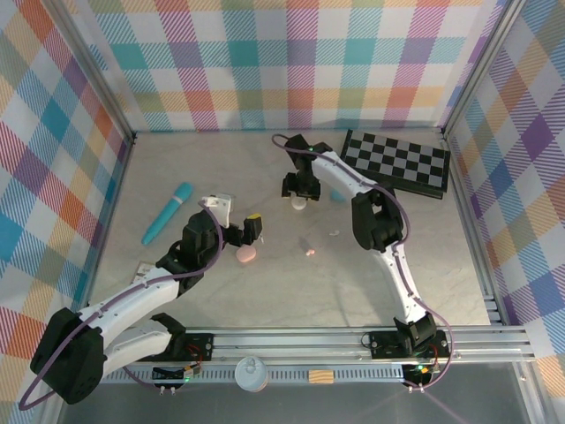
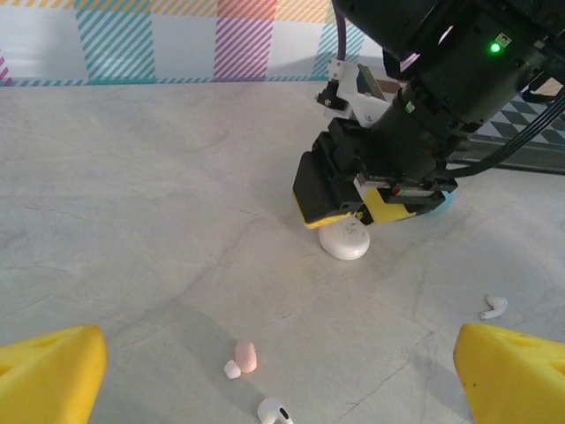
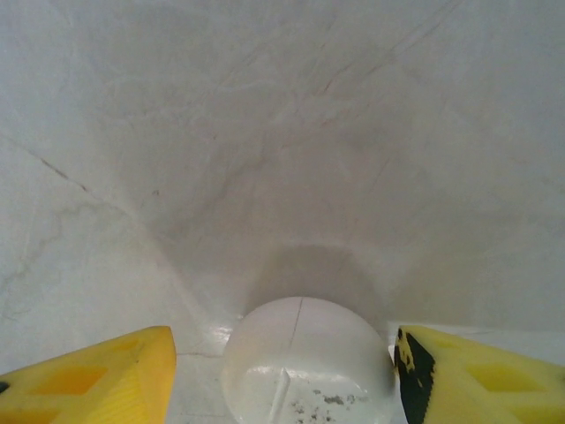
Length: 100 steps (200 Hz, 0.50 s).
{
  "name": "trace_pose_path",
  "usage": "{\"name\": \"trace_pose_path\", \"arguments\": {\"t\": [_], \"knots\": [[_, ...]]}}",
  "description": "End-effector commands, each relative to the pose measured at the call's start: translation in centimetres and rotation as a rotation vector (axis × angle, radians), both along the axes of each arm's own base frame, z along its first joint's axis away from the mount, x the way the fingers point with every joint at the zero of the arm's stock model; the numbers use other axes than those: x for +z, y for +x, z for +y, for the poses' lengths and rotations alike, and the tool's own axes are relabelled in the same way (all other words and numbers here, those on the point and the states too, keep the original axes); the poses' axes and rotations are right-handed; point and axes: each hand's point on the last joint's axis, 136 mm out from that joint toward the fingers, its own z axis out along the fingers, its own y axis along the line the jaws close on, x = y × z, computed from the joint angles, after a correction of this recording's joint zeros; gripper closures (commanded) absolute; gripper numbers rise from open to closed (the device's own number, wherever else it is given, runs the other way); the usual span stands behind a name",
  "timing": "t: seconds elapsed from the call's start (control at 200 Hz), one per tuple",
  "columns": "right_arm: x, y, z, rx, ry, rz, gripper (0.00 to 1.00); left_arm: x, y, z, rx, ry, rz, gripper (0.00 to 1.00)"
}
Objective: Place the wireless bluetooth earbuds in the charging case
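A white round charging case [image 3: 307, 362] lies on the table between the yellow fingers of my right gripper [image 3: 282, 375]. The right pad [image 3: 477, 371] touches it, and a strip of table shows between the case and the left pad [image 3: 88, 375]. From above, that right gripper [image 1: 298, 189] points down over the case [image 1: 299, 204]. My left gripper [image 1: 240, 225] is wide open above the table, with a pink earbud [image 2: 245, 356] and a white earbud [image 2: 274, 412] lying loose between its fingertips. Another white earbud [image 2: 493, 306] lies to the right.
A pink case [image 1: 246, 255] lies just in front of the left gripper. A light blue case [image 1: 338, 196] sits right of the right gripper. A long teal tube [image 1: 168, 213] lies at the left, and a checkerboard [image 1: 397, 162] at the back right.
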Motion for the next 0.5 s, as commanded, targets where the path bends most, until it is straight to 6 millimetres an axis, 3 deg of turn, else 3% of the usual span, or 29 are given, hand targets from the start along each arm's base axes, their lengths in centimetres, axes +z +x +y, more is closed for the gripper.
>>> {"name": "trace_pose_path", "arguments": {"t": [0.0, 0.18, 0.495], "knots": [[-0.5, -0.4, -0.1, -0.038, -0.036, 0.022, 0.35, 0.1, 0.0, 0.6, 0.018, 0.003, -0.019, 0.00], [-1.1, -0.7, -0.4, -0.046, -0.053, 0.038, 0.43, 0.0, -0.2, 0.9, 0.024, 0.001, -0.021, 0.00], [-1.6, -0.2, -0.1, -0.067, -0.050, 0.045, 0.41, 0.2, -0.3, 1.1, 0.033, -0.013, -0.032, 0.00]]}}
